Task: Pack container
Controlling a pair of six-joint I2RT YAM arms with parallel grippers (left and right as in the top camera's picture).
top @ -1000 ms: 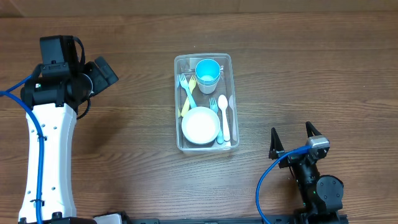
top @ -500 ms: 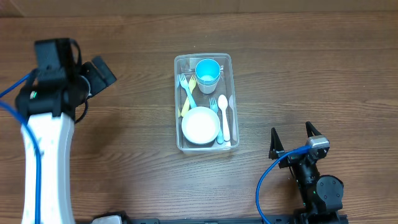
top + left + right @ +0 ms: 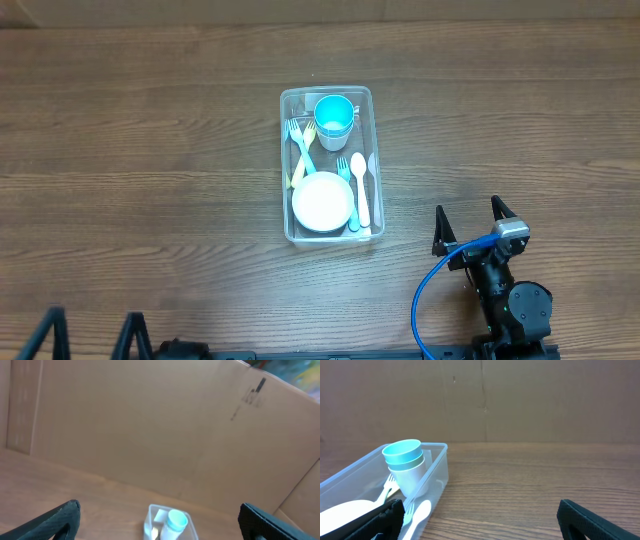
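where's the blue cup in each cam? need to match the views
Overhead: blue cup sits upper centre, at the top end of the container.
Left wrist: blue cup is at the bottom edge, just right of centre, in the container.
Right wrist: blue cup is left of centre, stacked on a paler cup, inside the container.
Shared landmark: the container's clear wall around the cup.

Black right claw (image 3: pixel 467 207), 2 pointed fingers (image 3: pixel 439 230), looping blue cable (image 3: pixel 424 285), round black joint (image 3: pixel 528 305).
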